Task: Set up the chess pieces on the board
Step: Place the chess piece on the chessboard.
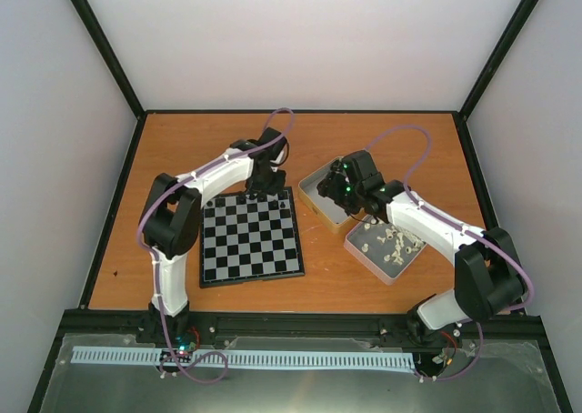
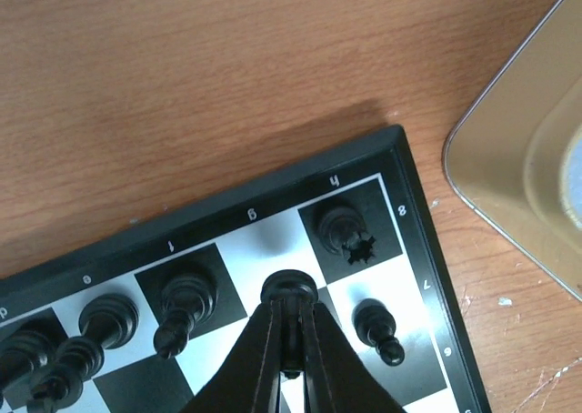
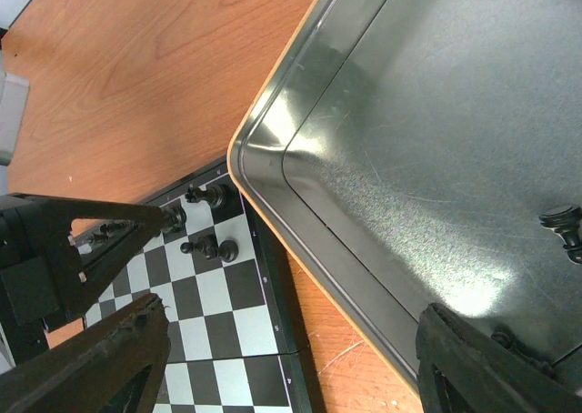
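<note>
The board [image 1: 251,249] lies in front of my left arm. Black chess pieces stand along its far rows: a rook [image 2: 349,232] on the corner square, a pawn [image 2: 376,329] beside it, and a taller piece [image 2: 183,306] further left. My left gripper [image 2: 291,315] is shut on a black piece [image 2: 293,290], holding it over the board's [image 2: 265,233] far row next to the rook. My right gripper [image 3: 291,369] stands open above the edge of a silver tin [image 3: 382,149], with nothing between its fingers. Black pieces lie inside that tin.
A second tin [image 1: 356,242] holding several cream-white pieces [image 1: 389,242] sits right of the board. The silver tin [image 1: 314,195] lies close to the board's far right corner. My left gripper [image 1: 264,186] and right gripper [image 1: 344,187] are a short way apart.
</note>
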You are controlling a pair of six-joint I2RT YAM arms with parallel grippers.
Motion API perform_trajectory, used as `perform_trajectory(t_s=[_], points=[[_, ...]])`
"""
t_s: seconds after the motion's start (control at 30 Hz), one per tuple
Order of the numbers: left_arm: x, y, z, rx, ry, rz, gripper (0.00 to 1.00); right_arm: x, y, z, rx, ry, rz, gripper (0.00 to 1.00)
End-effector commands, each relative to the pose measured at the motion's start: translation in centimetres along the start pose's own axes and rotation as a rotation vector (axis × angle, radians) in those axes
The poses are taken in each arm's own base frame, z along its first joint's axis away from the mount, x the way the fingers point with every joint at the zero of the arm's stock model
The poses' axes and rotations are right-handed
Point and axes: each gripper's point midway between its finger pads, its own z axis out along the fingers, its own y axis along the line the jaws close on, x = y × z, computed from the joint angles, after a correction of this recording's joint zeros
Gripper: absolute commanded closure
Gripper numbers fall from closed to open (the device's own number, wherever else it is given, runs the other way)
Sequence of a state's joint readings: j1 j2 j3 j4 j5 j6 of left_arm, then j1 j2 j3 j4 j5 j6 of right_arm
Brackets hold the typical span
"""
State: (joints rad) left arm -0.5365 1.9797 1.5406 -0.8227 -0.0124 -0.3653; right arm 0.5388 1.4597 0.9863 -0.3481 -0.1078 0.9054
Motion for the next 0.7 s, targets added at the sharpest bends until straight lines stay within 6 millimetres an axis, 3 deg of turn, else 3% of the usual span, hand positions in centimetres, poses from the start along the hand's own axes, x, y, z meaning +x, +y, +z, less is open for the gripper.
perform_trajectory(t_s=[0.0, 0.43, 0.67], points=[[-1.5, 0.2, -0.7, -0.016, -0.023, 0.021, 0.96, -0.3, -0.1, -0.4, 0.002, -0.021, -0.009, 0.26], [-0.3, 0.8, 0.9, -0.044, 0.038, 0.032, 0.94, -0.1, -0.1, -0.1, -0.002, -0.01, -0.007, 0.26], [-0.4, 0.9, 0.7, -0.05, 0.035, 0.032, 0.92, -0.1, 0.2, -0.1, -0.012, -0.011, -0.001, 0.26]])
